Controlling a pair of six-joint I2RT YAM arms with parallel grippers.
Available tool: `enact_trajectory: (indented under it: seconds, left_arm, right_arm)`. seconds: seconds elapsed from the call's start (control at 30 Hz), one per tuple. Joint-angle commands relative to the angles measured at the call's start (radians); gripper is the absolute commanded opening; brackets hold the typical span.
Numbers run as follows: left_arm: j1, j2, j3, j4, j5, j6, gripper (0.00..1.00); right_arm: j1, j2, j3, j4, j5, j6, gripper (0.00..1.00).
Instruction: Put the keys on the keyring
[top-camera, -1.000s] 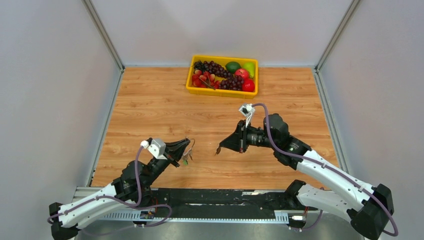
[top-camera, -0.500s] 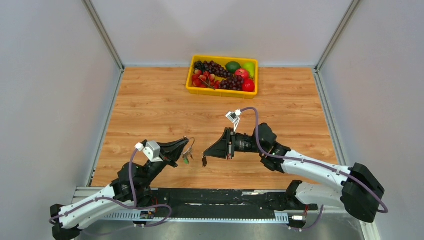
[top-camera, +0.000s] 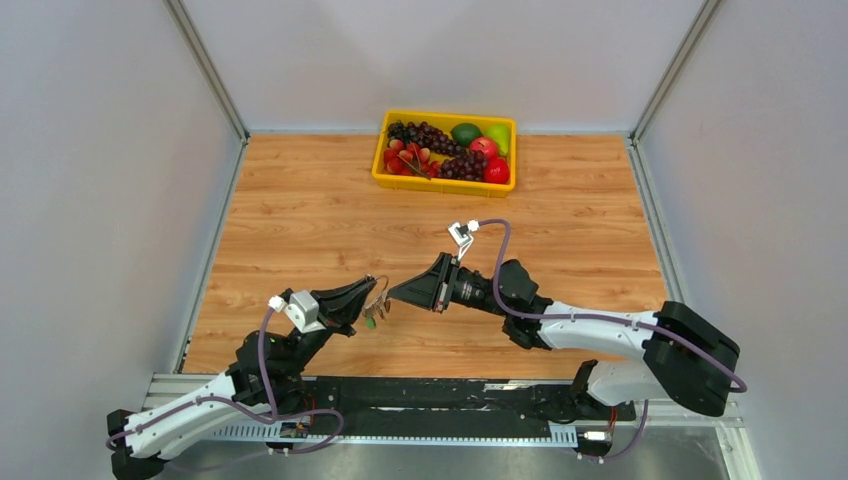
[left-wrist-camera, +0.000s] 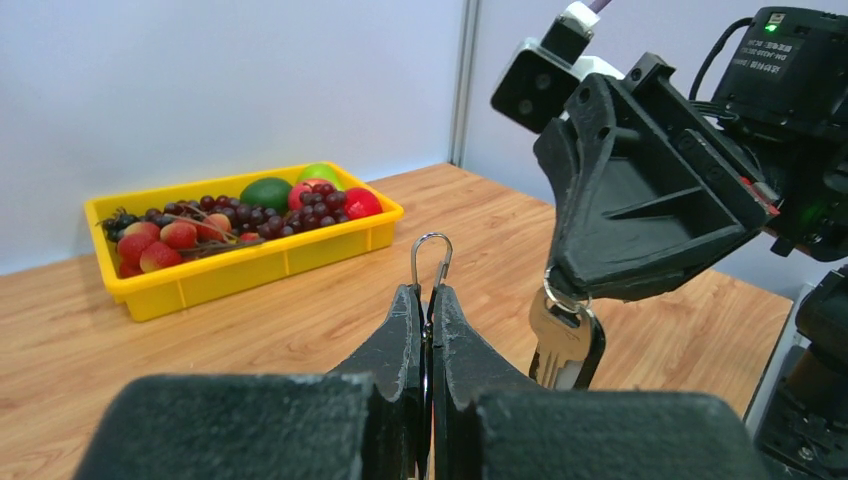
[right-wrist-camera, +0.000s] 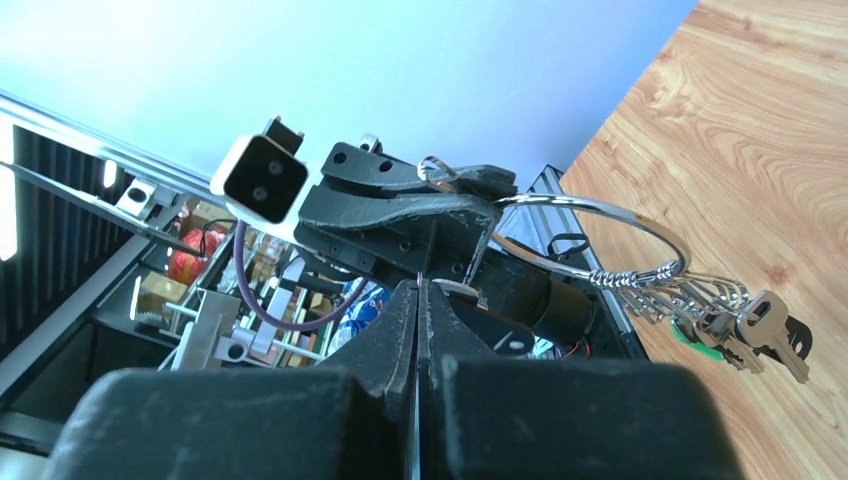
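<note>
My left gripper (top-camera: 372, 291) is shut on a silver wire keyring (left-wrist-camera: 431, 255), whose clasp end sticks up between its fingers (left-wrist-camera: 405, 330). In the right wrist view the ring's loop (right-wrist-camera: 640, 222) carries a bunch of keys (right-wrist-camera: 745, 322), one with a green head (right-wrist-camera: 688, 334); the bunch hangs below the left gripper in the top view (top-camera: 374, 314). My right gripper (top-camera: 396, 293) is shut on the small ring of a black-headed key (left-wrist-camera: 566, 340), which hangs just right of the keyring's clasp without touching it. The two gripper tips are almost together.
A yellow tray (top-camera: 445, 183) of grapes, strawberries, apples and a lime stands at the back centre of the wooden table (top-camera: 300, 220). Grey walls close in the left, right and back sides. The arms' base rail runs along the near edge.
My right gripper has moved left and slightly up with the black-headed key, closing on the left gripper. The left gripper has shifted only slightly, still holding the keyring.
</note>
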Motion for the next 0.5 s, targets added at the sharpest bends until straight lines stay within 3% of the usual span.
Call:
enact_trajectory:
  seconds: [0.0, 0.47]
  left_arm:
    - [0.001, -0.022, -0.024, 0.117, 0.029, 0.057, 0.0]
    - [0.002, -0.03, -0.048, 0.155, 0.069, 0.073, 0.0]
  right_arm:
    - [0.011, 0.043, 0.038, 0.129, 0.064, 0.062, 0.0]
    - [0.019, 0.169, 0.057, 0.283, 0.069, 0.137, 0.0]
